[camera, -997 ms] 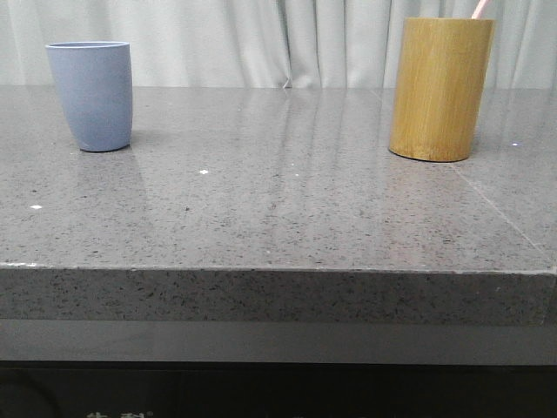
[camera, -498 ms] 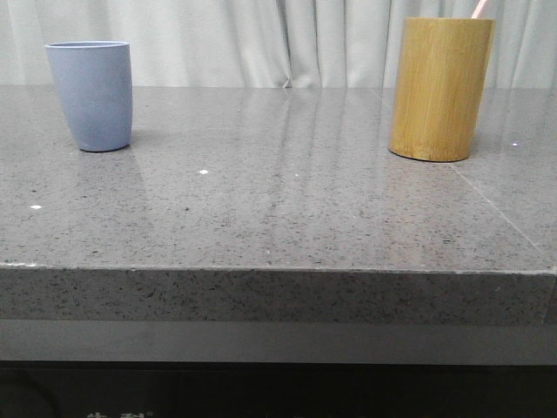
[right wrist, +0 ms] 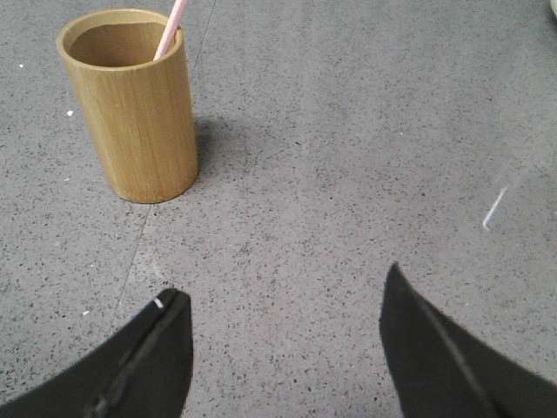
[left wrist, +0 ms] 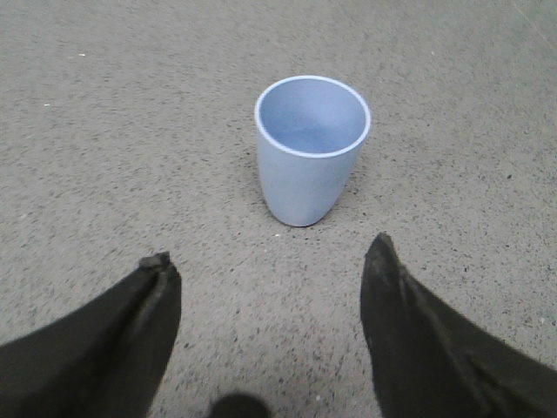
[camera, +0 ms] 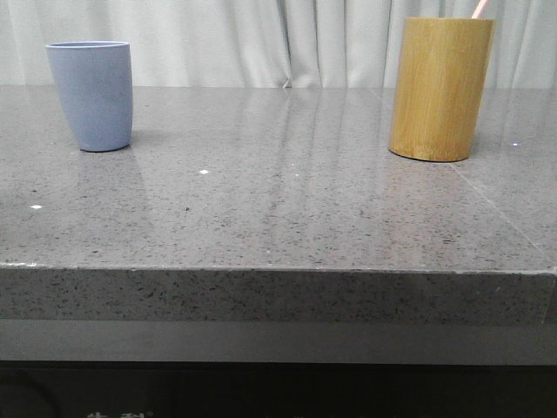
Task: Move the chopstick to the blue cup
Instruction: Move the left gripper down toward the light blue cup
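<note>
The chopstick (right wrist: 171, 29) stands tilted inside the bamboo holder (right wrist: 135, 104), its top poking past the rim; in the front view its pink tip (camera: 479, 8) shows above the holder (camera: 439, 88), at about 1 o'clock on the table (camera: 278, 209). The right gripper (right wrist: 283, 348) hangs over the table with its 2 fingers spread wide and nothing between them, the holder well apart from them. The blue cup (camera: 90, 95) stands upright at about 11 o'clock, empty (left wrist: 312, 148). The left gripper (left wrist: 270, 331) is likewise spread wide and holds nothing, near the cup without touching it.
</note>
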Action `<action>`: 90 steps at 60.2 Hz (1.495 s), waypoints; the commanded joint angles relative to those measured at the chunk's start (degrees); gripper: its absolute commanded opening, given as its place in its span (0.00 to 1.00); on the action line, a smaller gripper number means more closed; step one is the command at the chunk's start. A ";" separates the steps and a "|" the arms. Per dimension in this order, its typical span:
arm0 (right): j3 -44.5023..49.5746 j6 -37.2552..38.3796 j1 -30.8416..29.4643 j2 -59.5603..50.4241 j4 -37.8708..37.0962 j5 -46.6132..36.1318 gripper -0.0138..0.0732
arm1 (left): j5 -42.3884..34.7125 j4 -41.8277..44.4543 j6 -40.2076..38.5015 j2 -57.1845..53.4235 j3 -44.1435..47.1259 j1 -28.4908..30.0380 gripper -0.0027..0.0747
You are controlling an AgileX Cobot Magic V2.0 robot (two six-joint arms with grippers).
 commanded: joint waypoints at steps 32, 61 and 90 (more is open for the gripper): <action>-1.93 -0.41 -0.36 0.37 -0.74 -2.83 0.71 | 19.99 0.37 0.19 32.92 -36.77 -0.81 0.58; -1.93 -0.41 -0.36 0.37 -0.74 -2.83 0.71 | 23.45 4.27 -0.04 48.37 -51.25 -0.81 0.58; -1.93 -0.41 -0.36 0.37 -0.74 -2.83 0.71 | 23.47 4.27 -0.18 49.75 -51.34 -0.81 0.14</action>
